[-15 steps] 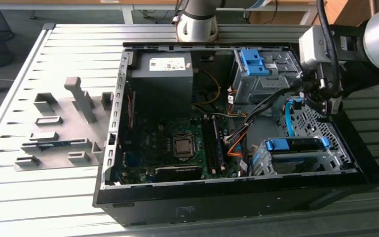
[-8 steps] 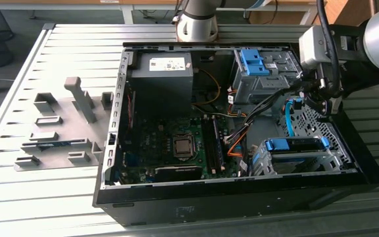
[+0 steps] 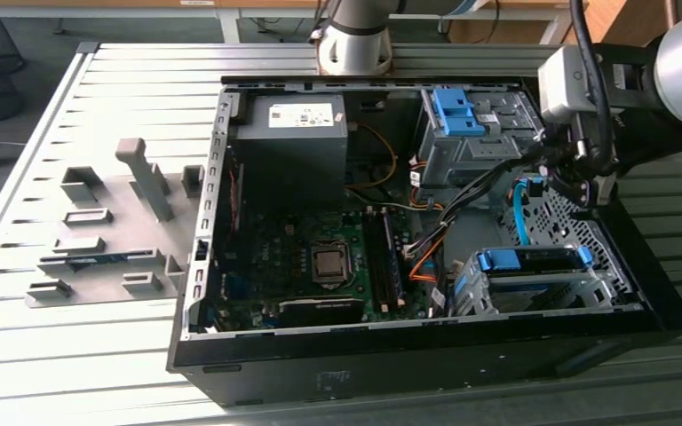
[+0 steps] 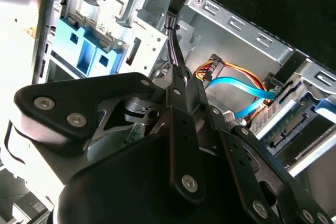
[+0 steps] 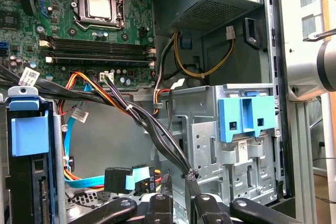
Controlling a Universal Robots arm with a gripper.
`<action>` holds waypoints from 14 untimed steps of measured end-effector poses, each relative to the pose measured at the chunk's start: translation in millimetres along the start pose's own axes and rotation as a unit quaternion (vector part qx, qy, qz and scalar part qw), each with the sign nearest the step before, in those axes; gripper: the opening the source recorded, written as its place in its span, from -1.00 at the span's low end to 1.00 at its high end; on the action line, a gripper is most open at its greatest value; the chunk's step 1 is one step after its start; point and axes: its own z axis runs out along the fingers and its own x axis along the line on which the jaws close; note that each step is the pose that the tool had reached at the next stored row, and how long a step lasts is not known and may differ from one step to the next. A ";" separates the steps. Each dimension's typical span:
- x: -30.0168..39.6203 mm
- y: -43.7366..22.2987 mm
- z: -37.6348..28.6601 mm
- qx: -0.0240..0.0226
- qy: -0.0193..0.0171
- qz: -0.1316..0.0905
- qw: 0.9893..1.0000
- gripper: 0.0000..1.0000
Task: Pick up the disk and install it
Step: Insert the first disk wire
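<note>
Silver hard disk with blue plastic handle [image 3: 536, 262] sits in a grey metal cage [image 3: 469, 291] near the black pincer [image 3: 581, 186]; honestly can't tell if that's clenched or released.

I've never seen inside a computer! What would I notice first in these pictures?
The black computer case lying open on the table, with its green board showing, catches the eye first. Next come the bright blue bits on the exterior view's right: a bracket farther back and the disk, with its blue handle, nearer the front. The gripper hangs over the case between them.
</note>
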 end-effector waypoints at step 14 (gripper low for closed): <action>0.2 0.0 0.2 0.001 0.010 0.000 1.000 -0.52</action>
